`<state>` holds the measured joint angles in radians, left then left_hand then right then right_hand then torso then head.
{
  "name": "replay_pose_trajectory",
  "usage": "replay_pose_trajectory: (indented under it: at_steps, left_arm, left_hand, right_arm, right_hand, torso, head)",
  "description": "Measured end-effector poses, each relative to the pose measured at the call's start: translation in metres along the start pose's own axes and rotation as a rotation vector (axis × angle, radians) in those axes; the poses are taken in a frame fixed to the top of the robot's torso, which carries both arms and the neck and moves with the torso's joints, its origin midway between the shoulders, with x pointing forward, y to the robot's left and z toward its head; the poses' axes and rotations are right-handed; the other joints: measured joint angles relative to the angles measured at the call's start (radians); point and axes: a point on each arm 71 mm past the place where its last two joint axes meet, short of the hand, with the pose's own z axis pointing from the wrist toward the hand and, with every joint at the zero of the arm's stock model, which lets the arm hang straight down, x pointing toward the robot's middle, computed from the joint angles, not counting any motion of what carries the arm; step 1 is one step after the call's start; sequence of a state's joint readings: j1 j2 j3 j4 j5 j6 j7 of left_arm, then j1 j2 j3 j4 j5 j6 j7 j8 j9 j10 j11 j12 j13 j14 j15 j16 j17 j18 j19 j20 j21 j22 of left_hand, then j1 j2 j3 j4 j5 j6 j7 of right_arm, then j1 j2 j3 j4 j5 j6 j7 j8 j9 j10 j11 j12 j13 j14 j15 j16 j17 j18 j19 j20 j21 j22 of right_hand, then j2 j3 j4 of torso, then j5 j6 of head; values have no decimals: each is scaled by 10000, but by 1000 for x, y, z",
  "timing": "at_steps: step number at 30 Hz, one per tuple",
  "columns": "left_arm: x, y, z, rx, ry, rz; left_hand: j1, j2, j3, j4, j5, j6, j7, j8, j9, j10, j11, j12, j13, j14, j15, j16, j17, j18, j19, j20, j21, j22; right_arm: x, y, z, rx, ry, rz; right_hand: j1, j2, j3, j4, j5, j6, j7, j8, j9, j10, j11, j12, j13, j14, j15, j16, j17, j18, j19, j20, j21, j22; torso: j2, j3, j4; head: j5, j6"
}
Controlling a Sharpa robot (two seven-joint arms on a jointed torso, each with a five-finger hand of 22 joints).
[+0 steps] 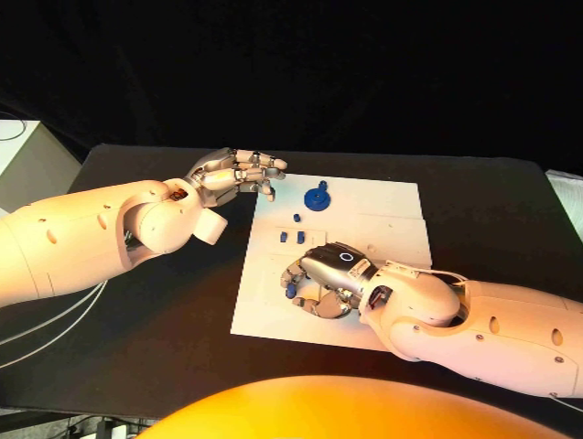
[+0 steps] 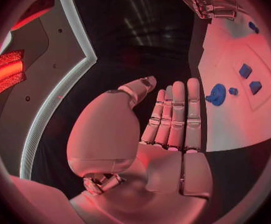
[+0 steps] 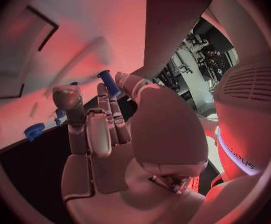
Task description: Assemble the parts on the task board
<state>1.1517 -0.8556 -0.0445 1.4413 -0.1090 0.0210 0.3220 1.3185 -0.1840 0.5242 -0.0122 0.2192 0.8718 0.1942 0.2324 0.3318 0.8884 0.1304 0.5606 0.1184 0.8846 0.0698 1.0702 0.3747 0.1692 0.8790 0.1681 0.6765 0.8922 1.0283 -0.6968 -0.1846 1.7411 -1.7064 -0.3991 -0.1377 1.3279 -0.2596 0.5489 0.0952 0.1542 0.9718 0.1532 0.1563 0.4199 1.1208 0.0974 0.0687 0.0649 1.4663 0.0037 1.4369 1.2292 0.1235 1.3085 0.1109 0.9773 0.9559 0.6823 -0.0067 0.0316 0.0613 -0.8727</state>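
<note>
- The right hand [image 1: 329,277] lies low over the near-left part of the white task board [image 1: 383,206], fingers curled inward.
- In the right wrist view, a small blue cylindrical peg [image 3: 109,83] sits pinched between the thumb and the fingertips [image 3: 102,90] of this hand (the other fingers are bent inward alongside). From the head camera a bit of blue shows at the hand's left edge, just over the board.
- The left hand [image 1: 233,172] hovers at the board's far-left corner, holding nothing. In its own wrist view the fingers [image 2: 176,115] lie straight and side by side, the thumb [image 2: 137,88] spread a little apart from them, the palm bare.
- A round blue disc-shaped part [image 1: 318,198] lies on the far part of the board, near the left hand's fingertips but apart from them.
- A tiny blue piece [image 1: 297,218] lies just nearer than the disc, and a pair of small blue blocks [image 1: 293,237] sits nearer again, between the disc and the right hand (whether they are seated in recesses I cannot tell).
- The board rests in the middle of the black counter [image 1: 489,197], both arms reaching in over it from opposite sides.
</note>
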Motion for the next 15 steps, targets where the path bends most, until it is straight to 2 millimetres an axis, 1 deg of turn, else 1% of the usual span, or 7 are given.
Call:
replay_pose_trajectory:
  at_steps: [3, 6, 8, 9, 12, 13, 15]
  left_arm:
    - [0, 0, 0, -12, 9, -3]
    - [0, 0, 0, -25, 20, -7]
    - [0, 0, 0, -32, 26, -9]
    - [0, 0, 0, -37, 30, -11]
    - [0, 0, 0, -51, 39, -14]
    - [0, 0, 0, -57, 42, -15]
    - [0, 0, 0, -65, 47, -17]
  left_hand:
    - [0, 0, 0, 0, 0, 0, 0, 0, 1, 0, 0, 0, 0, 0, 0, 0, 0, 0, 0, 0, -15, 0]
    - [0, 0, 0, 0, 0, 0, 0, 0, 0, 0, 0, 0, 0, 0, 0, 0, 0, 0, 0, 0, -45, 0]
    - [0, 0, 0, 0, 0, 0, 0, 0, 1, 0, 0, 0, 0, 0, 0, 0, 0, 0, 0, 0, -44, 0]
    - [0, 0, 0, 0, 0, 0, 0, 0, 1, 0, 0, 0, 0, 0, 0, 0, 0, 0, 0, 0, -45, 0]
    - [0, 0, 0, -1, 0, 0, 0, 0, 1, 0, 0, 0, 1, 0, 0, 0, 0, 0, 0, 0, -45, 1]
    - [0, 0, 1, -1, 0, 0, 0, 0, 1, 0, 0, 0, 1, 0, 0, 0, 0, 0, 0, 0, -45, 1]
    - [0, 0, 1, -1, 0, 0, 0, 0, 1, 0, 0, 0, 1, 0, 0, 0, 0, 0, 0, 0, -44, -5]
  right_arm:
    - [0, -1, -1, -7, -77, 23]
    - [-1, -1, -2, -16, -219, 62]
    - [-2, -1, -2, -26, -321, 96]
    - [-3, -1, -3, -36, -425, 131]
    - [-5, -1, -4, -70, -724, 237]
    - [-6, -1, -6, -90, -876, 297]
    - [-9, -1, -8, -111, -1113, 400]
  right_hand:
    - [0, 0, -168, 3, 0, -87, 31, -82, -38, -232, 24, 28, 3, 2, 73, -19, -32, 0, -85, 16, -165, -112]
    - [39, -39, -350, 11, 0, -166, 21, -160, -82, -425, 47, 90, 12, 1, 72, -75, -128, 1, -145, 34, -312, -234]
    - [41, -37, -460, 12, 0, -209, 64, -186, -104, -538, 69, 154, 12, 1, 72, -80, -151, 1, -159, 20, -347, -273]
    - [50, -36, -576, 24, 0, -309, 50, -268, -132, -646, 73, 205, 24, 1, 72, -80, -183, 2, -185, 46, -406, -316]
    - [266, 84, -918, 58, 0, -510, 46, -425, -202, -878, 92, 352, 33, 0, 142, -174, -324, 1, -320, 75, -697, -539]
    - [308, 126, -1077, 79, 1, -533, 28, -459, -231, -973, 101, 441, 46, 0, 142, -175, -362, 106, -320, 75, -783, -604]
    - [425, 159, -1314, 121, 1, -649, 43, -538, -267, -1069, 108, 568, 48, 0, 142, -239, -458, 162, -428, 77, -984, -767]
  torso:
    - [0, 2, 0]
    - [0, 2, -1]
    - [0, 6, -2]
    - [0, 7, -3]
    - [0, 7, -4]
    - [0, 7, -4]
    - [-1, 7, -5]
  head:
    - [-9, 0]
    - [-24, 0]
    - [-32, 0]
    - [-39, 0]
    - [-64, 0]
    - [-73, 0]
    - [-97, 0]
